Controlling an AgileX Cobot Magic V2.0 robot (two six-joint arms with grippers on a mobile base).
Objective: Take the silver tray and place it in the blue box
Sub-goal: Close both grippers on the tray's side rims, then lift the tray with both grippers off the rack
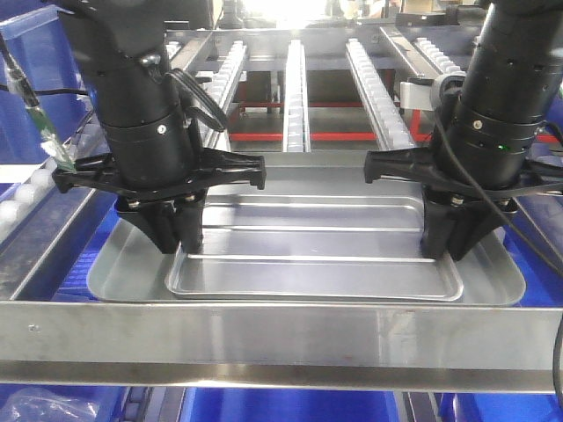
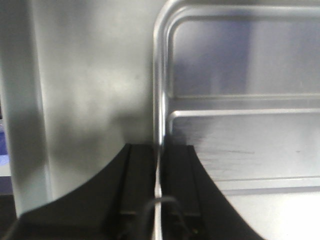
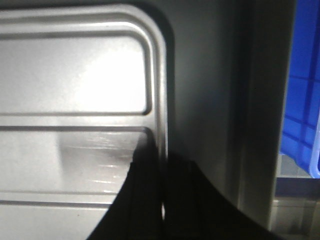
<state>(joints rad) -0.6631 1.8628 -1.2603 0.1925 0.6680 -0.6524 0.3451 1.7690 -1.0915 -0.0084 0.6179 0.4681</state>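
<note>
- Exterior front view: no legible text, label, brand mark, number or sign.
- Left wrist view: nothing readable; the picture is soft.
- Right wrist view: nothing readable; the picture is soft and partly dark.

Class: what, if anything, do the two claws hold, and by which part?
Both hold the shiny rectangular metal silver tray: the left claw pinches the rolled rim of its left short end, the right claw the right one.
</note>
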